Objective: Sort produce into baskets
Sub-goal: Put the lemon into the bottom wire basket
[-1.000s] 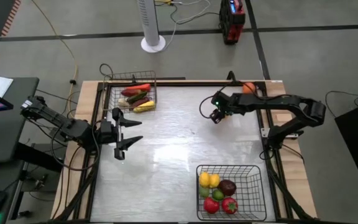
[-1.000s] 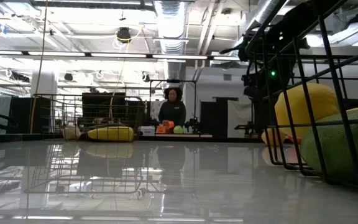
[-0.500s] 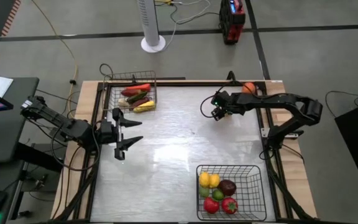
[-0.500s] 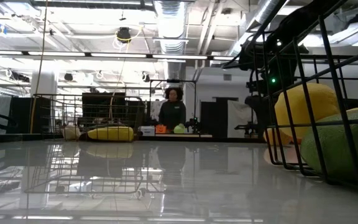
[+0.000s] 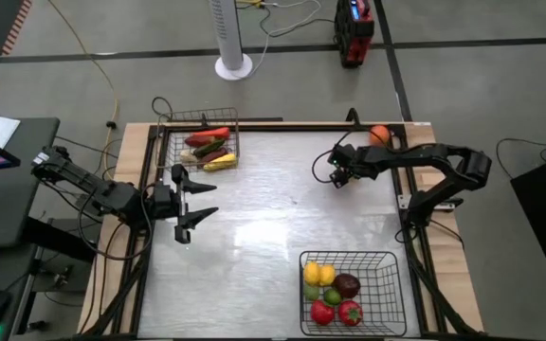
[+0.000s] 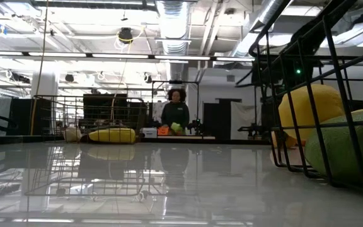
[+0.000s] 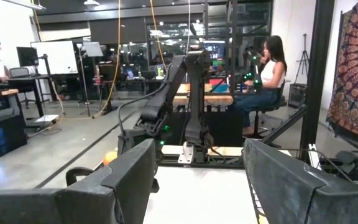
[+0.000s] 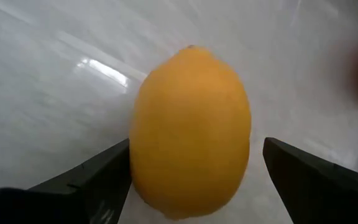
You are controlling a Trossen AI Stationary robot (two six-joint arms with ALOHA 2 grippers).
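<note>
Straddling a yellow lemon (image 8: 190, 130) on the table's far right area, the right gripper (image 5: 340, 176) is held spread apart for grasping; the left gripper (image 5: 192, 201) is parked open.

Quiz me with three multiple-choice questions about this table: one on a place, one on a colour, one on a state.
1. Where on the table is the black basket?
A) its middle
B) at an edge, on the right arm's side
C) beside the left arm

2. What colour is the fruit between the right gripper's jaws?
A) red
B) green
C) yellow

3. How are the left gripper's jaws?
A) open, empty
B) shut on a pepper
C) out of sight

Answers:
1 B: the high view shows it at the edge on the right arm's side.
2 C: the right wrist view shows a yellow fruit between the jaws.
3 A: the high view shows them spread with nothing between.
</note>
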